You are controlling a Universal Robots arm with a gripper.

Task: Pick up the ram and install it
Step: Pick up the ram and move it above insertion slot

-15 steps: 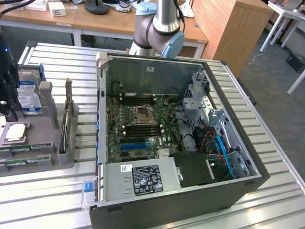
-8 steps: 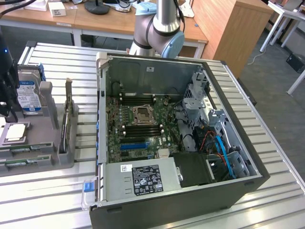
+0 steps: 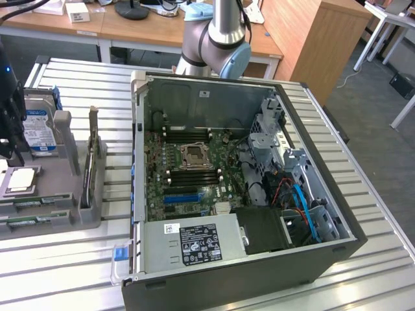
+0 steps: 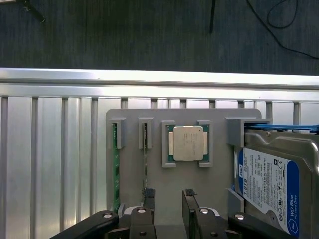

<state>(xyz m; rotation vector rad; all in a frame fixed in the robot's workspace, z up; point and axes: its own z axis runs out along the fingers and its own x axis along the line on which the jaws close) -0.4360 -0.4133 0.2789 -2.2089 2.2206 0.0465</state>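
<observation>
Hand [image 4: 168,194], jaws apart, hangs above ram [image 4: 145,154] beside processor [image 4: 188,143], drive [image 4: 269,184].

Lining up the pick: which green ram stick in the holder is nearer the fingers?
The ram stick beside the processor: one of the fingers is over its end. The other stick sits at the holder's edge, farther off.

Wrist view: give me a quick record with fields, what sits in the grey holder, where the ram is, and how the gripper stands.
holder: grey holder on the slatted table
ram: first ram stick and second ram stick, both on edge in slots
other parts: processor, hard drive
gripper: gripper open, holding nothing, over the holder, nearest the second ram stick
</observation>
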